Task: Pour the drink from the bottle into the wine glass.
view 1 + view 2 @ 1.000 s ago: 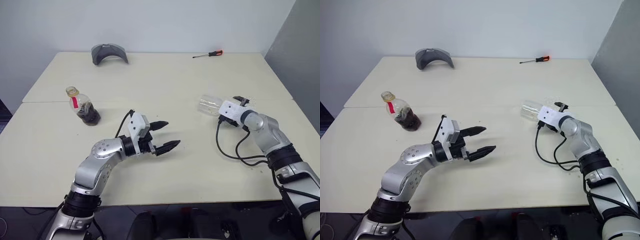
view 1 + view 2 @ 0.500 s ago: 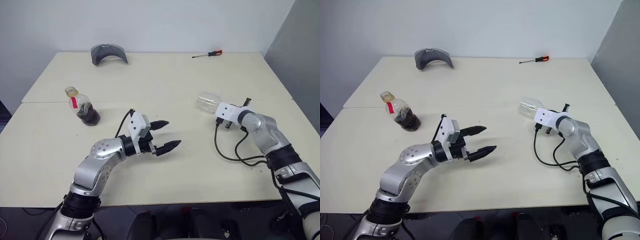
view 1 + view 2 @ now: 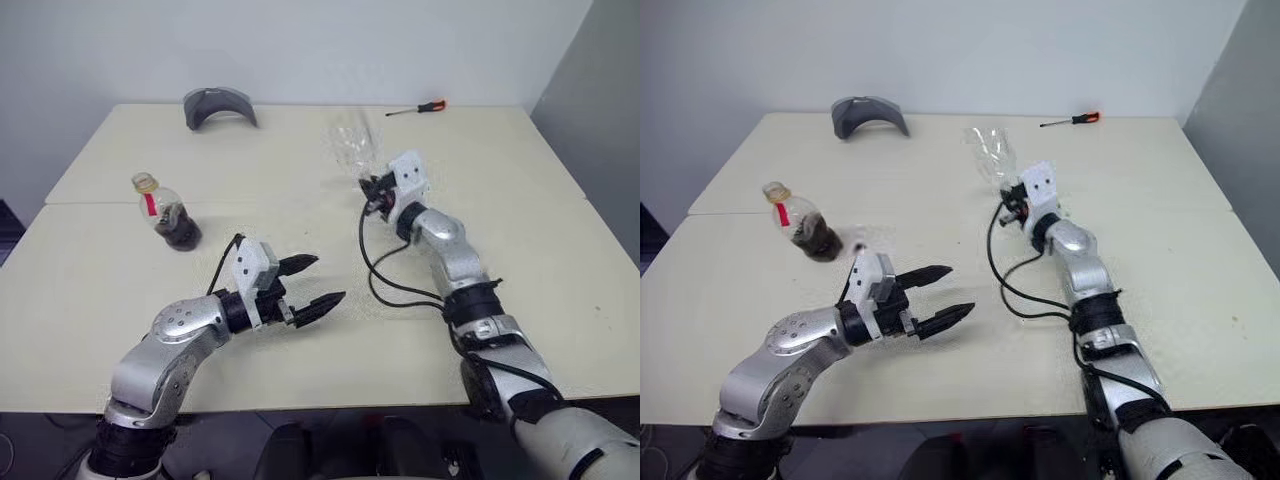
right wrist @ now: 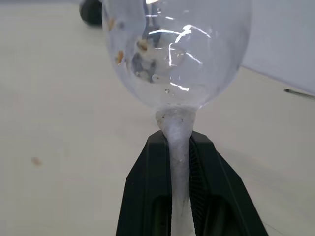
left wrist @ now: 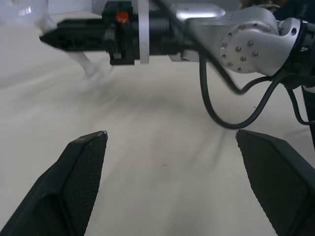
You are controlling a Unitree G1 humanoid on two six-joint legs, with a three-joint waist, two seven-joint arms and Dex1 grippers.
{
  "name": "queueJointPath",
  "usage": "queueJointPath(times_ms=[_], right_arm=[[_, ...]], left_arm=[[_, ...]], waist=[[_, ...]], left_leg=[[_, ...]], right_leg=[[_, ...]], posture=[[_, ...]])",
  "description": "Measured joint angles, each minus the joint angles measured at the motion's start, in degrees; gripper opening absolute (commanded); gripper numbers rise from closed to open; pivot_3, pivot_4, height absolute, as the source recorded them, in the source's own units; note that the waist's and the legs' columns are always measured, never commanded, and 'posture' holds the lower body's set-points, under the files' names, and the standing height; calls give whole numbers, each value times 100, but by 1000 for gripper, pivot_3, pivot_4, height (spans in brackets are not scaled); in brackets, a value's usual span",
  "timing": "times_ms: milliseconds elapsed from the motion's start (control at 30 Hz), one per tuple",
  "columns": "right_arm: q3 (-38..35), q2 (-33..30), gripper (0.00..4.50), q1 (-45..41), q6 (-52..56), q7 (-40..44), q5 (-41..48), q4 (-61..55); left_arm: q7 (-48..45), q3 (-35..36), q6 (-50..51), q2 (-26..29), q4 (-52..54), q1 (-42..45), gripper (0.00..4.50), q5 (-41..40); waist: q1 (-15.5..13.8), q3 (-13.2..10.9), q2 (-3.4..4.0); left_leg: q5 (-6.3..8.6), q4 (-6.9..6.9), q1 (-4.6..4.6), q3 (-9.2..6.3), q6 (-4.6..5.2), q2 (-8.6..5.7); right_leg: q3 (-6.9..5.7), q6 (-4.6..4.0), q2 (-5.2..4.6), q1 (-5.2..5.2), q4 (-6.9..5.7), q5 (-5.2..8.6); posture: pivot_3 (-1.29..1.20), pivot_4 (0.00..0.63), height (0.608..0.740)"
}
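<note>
On the left of the surface (image 3: 90, 290) stands the bottle (image 3: 167, 214), upright and uncapped as far as can be told, with the drink (image 3: 180, 231) filling only its rounded lower body; nothing holds it, and a careless sideways approach could tip it and spill what is left. Nearer the front, the left gripper (image 3: 312, 283) hangs with its fingers spread wide and nothing between them, well apart from the bottle, so it would have to travel back to the left to take hold, and an off-centre squeeze on the squat plastic body might squirt liquid out of the open neck. Toward the middle and farther away, the right gripper (image 4: 177, 162) has its fingers pressed together on the thin stem of the wine glass (image 3: 351, 143), which is lifted clear of the surface with its bowl upward and tilted (the bowl looks empty apart from some specks and droplets). That narrow pinch is the weakest point: the stem could slip or twist between the fingers, and a foot set down unevenly could topple the glass.
</note>
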State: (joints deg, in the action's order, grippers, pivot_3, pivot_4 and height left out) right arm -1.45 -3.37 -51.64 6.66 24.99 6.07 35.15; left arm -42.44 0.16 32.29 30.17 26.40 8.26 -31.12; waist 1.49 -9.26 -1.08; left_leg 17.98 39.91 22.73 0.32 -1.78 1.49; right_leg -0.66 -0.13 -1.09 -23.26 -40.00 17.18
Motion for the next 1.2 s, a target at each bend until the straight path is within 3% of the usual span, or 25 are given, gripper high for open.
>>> queueJointPath(times_ms=[233, 467, 800, 1033, 1200], right_arm=[[-76, 1024, 167, -350, -174, 118, 428, 943], [-127, 1133, 167, -459, -948, 143, 473, 1650], [258, 1128, 167, -437, -1488, -429, -11, 2341], [567, 1052, 167, 175, -1332, -518, -272, 1446], [733, 805, 167, 822, -665, -461, -314, 211]], left_arm=[[538, 694, 255, 117, 576, -662, 4500, -178], [1288, 1720, 494, -55, 1404, -2177, 4500, -461], [1871, 1678, 518, -133, 1664, -1746, 4500, -583], [2206, 1648, 473, -324, 1627, -1854, 4500, -515], [2197, 1576, 360, -330, 1551, -1942, 4500, -298]], waist=[[41, 0, 2], [13, 0, 1], [34, 0, 1], [27, 8, -1], [-14, 19, -3]], left_leg=[[0, -7, -2, 1, 0, 3], [2, -5, -3, -3, 4, 1], [0, -8, -3, -1, 0, 2], [1, -7, -7, -1, 1, 2], [4, -7, -11, -5, 6, 0]], right_leg=[[1, 0, 1, -4, -1, 0], [0, 0, -1, 0, 0, 0], [-1, -1, 1, -1, -1, 0], [1, -1, 0, 5, 1, 0], [-1, -1, 0, 10, 1, 0]], posture=[[0, 150, 740], [0, 150, 740], [0, 150, 740], [0, 150, 740], [0, 150, 740]])
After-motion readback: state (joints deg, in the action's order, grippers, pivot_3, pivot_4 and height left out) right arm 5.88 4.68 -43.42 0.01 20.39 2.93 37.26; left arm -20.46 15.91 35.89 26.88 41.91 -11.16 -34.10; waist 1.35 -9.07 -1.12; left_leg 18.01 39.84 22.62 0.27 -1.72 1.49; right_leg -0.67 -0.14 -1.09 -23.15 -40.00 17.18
